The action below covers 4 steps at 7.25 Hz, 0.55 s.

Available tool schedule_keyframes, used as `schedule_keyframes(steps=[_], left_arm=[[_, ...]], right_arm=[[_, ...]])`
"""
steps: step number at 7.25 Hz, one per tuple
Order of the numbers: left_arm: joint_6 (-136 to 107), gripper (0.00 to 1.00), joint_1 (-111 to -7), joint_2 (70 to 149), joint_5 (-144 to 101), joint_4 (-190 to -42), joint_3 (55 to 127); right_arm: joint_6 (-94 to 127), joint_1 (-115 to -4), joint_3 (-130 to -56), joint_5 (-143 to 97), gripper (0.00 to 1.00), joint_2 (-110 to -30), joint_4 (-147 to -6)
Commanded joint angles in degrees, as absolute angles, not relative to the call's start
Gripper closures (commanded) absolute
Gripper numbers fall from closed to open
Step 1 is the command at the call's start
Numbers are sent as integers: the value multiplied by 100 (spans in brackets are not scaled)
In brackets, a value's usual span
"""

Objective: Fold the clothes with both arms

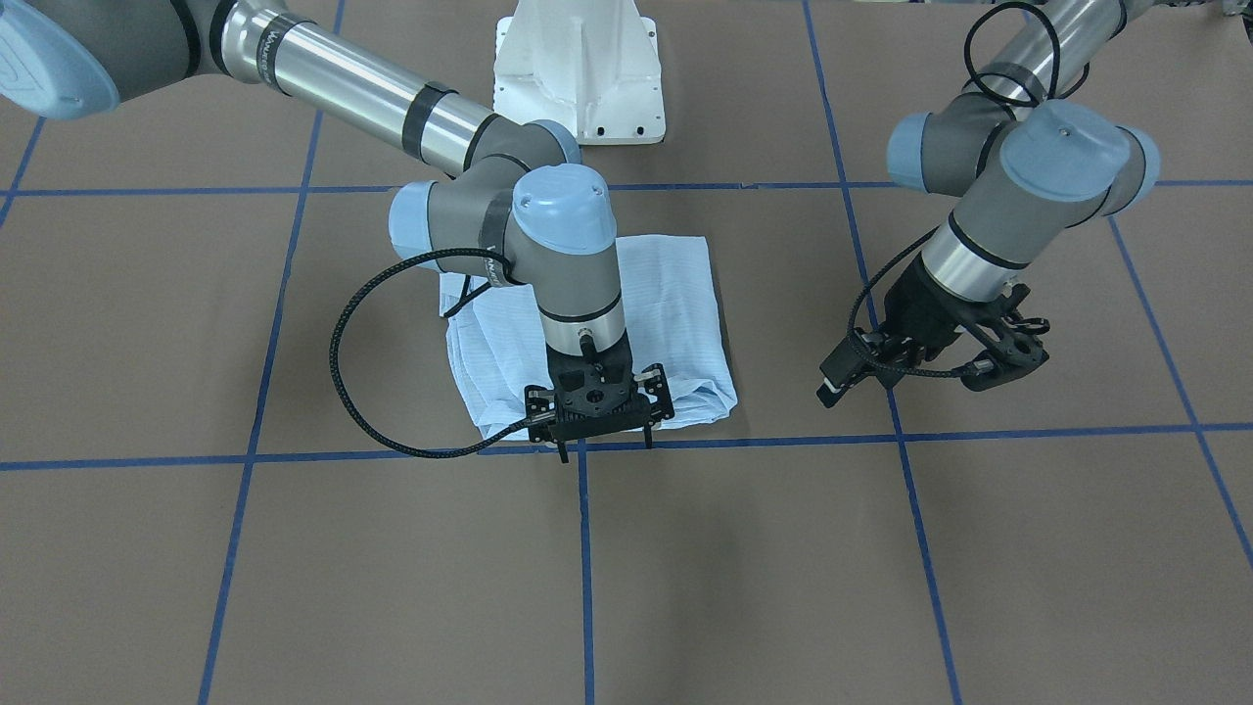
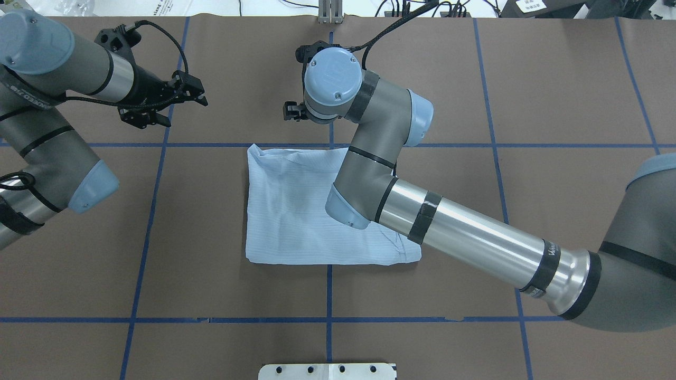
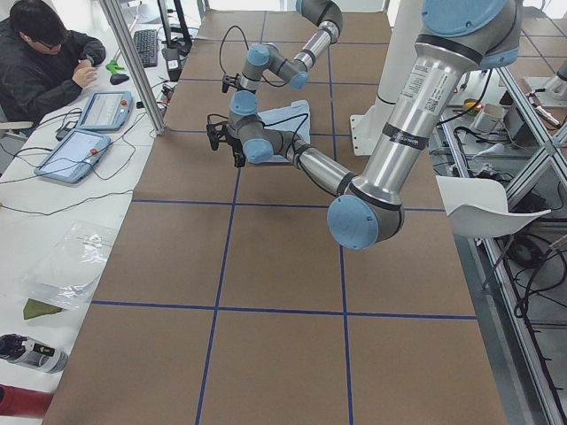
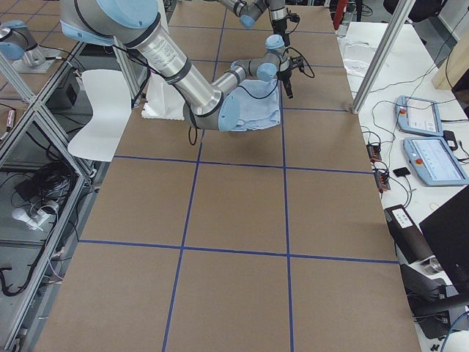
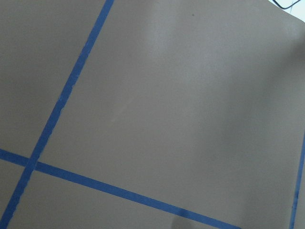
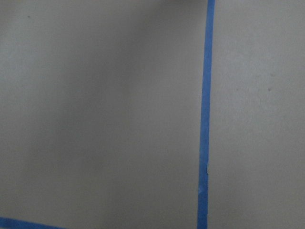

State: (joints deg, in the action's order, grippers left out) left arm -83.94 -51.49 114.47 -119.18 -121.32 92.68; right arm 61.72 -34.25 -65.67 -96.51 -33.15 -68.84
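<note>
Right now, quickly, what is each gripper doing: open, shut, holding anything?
Left gripper: open, holding nothing, off to the side of the shirt.
Right gripper: open, fingers spread at the shirt's edge, holding nothing.

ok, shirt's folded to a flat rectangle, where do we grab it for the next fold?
Probably the edge away from the base, pinched from above near its corners. The shirt lies flat, but that edge looks rumpled and slightly raised, so there's something to pinch. The open right hand hovers by it; the left hand is off to the side.
</note>
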Motion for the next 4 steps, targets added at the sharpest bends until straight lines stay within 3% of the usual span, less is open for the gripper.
schedule_keyframes(steps=[1, 4], left_arm=[[-8394, 0, -5142, 11426, -11918, -12129, 9299], [-8394, 0, -5133, 11400, -11918, -12129, 9281]], right_arm=[[6161, -3165, -6584, -9843, 0, -3436, -7154], [6170, -3190, -6574, -10432, 0, -3305, -7717]])
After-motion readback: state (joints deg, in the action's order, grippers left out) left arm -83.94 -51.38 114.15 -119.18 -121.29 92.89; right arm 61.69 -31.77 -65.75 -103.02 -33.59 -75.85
